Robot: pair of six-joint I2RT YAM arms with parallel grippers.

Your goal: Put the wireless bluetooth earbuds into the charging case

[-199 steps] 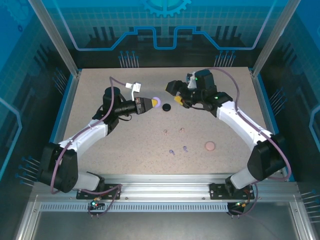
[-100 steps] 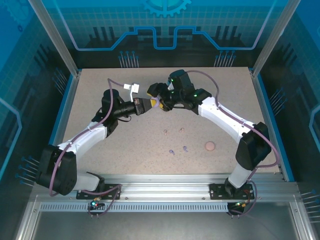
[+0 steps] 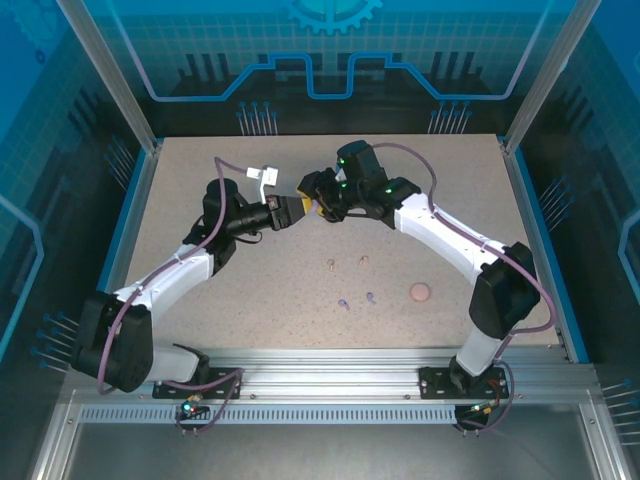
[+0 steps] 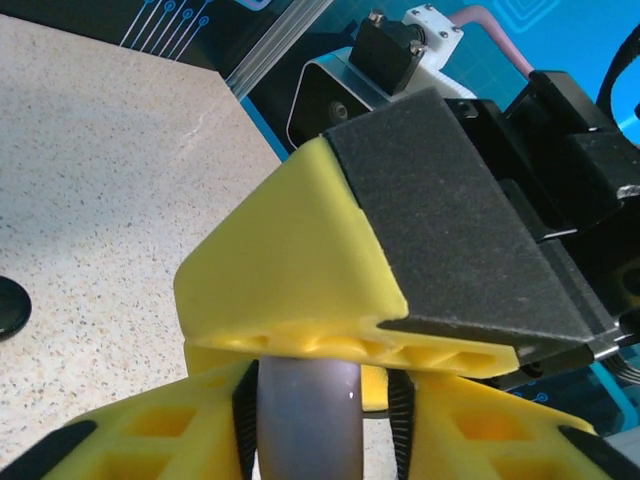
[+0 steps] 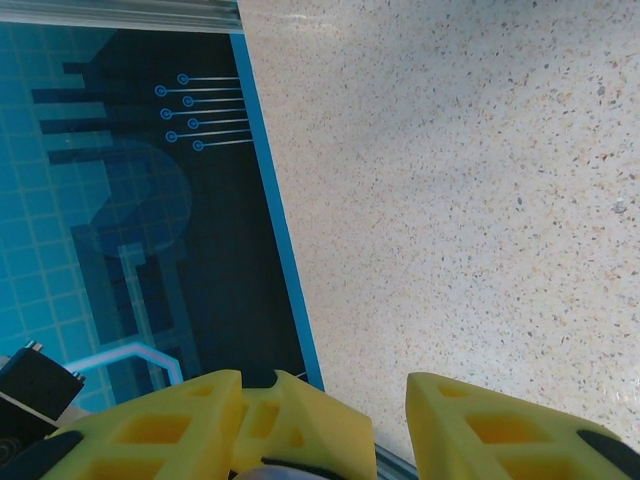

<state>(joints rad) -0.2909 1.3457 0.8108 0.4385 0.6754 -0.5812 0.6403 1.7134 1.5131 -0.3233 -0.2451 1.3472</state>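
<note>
Speckled table (image 3: 200, 300), with the left arm (image 3: 180, 265) and right arm (image 3: 450, 235) reaching inward from the near edge to meet above its far middle. Reads as a mid-air handover, probably to get a case steadied or turned for loading.

Left gripper (image 3: 305, 207) pointing right, with a lilac case (image 4: 308, 418) standing on edge between its fingers (image 4: 150, 440). One pad against the case's side, a thin gap at the other; cannot tell whether clenched or slack.

Right gripper (image 3: 320, 198) set opposite, one broad yellow-and-black finger (image 4: 290, 270) laid across the top end of the same case in the left wrist view. Cannot tell whether touching it, nor whether clamped on anything.

Black case (image 4: 8, 305) flat on the table, off to one side of the meeting point. Pink case (image 3: 420, 291) lying alone toward the near right, a small flat disc from above.

Earbuds loose on the table between the two arms, well apart from the lilac case and nearer the bases: a pinkish pair (image 3: 330, 264) side by side, then a lilac pair (image 3: 343, 304) just nearer. None seated in a case yet, so the task is judged barely begun. Mere specks from overhead, much smaller than the cases, stems too small to make out. Likely fiddly to pinch and easy to flick away.
</note>
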